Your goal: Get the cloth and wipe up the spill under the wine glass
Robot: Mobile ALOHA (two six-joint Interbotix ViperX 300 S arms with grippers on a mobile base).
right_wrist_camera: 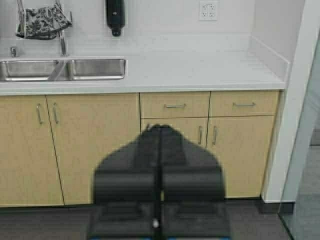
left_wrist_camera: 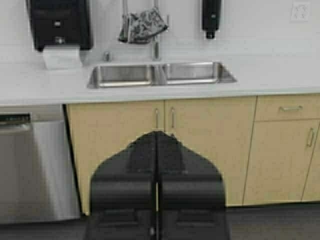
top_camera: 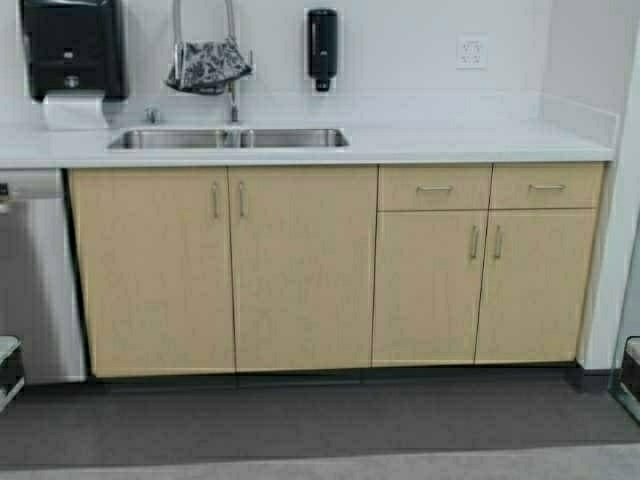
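The cloth [top_camera: 208, 66], dark grey and white with a floral print, hangs limp over the faucet [top_camera: 232, 100] above the steel sink [top_camera: 228, 138]. It also shows in the left wrist view [left_wrist_camera: 143, 25] and the right wrist view [right_wrist_camera: 43, 22]. No wine glass and no spill are in view. My left gripper [left_wrist_camera: 157, 134] is shut and empty, held well back from the cabinets. My right gripper [right_wrist_camera: 160, 127] is shut and empty too, also far from the counter. Neither gripper shows in the high view.
A white counter [top_camera: 450, 145] runs over tan cabinets [top_camera: 300, 270]. A black paper towel dispenser [top_camera: 72, 45] and a black soap dispenser [top_camera: 322, 45] hang on the wall. A steel dishwasher [top_camera: 35, 280] stands at left, a white wall [top_camera: 615, 250] at right. Dark floor [top_camera: 320, 420] lies between me and the cabinets.
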